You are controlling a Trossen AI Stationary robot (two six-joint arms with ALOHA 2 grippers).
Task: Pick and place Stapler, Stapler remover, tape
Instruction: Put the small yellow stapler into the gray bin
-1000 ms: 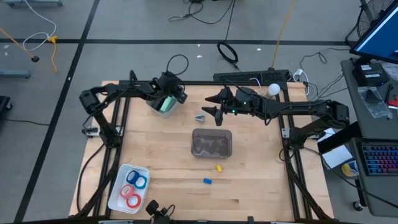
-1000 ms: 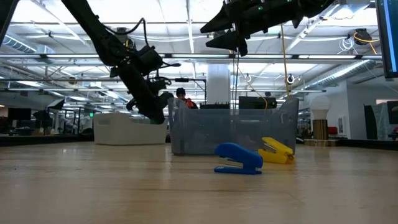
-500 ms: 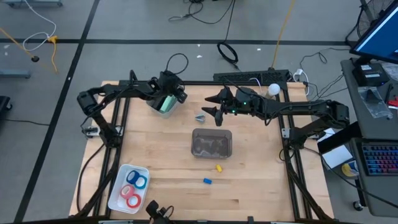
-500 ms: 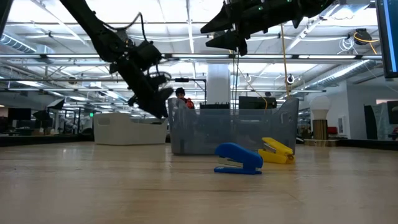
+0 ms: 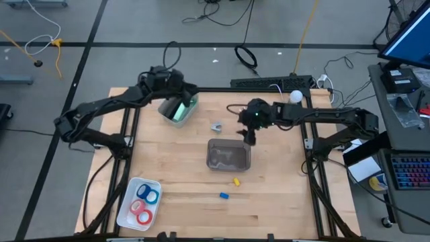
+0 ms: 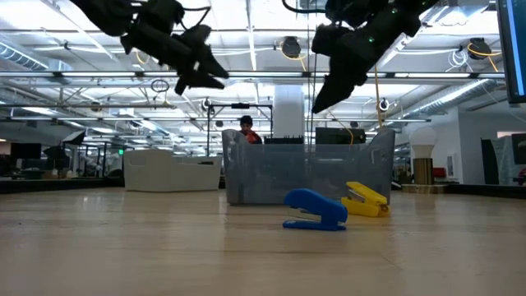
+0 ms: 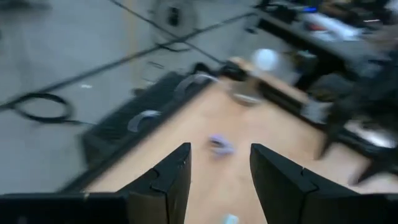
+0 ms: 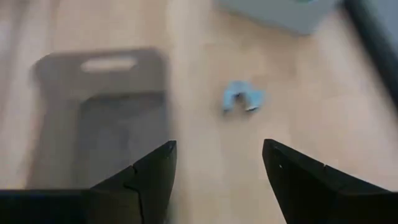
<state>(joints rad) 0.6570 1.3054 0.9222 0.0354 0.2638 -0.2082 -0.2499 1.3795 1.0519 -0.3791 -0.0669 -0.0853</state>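
Right gripper (image 8: 217, 180), jaws spread and empty; staple remover (image 8: 242, 98) ahead, grey bin (image 8: 99, 118) beside. Left gripper (image 7: 221, 180) likewise spread.

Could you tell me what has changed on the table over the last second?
The left gripper rose and swung back from the green-lined bin, now open and empty. The right gripper turned down toward the grey bin, open. The staplers, small remover and tape tray stayed put.

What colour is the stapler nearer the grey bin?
Yellow: the stapler beside the grey bin. The low view shows it best.
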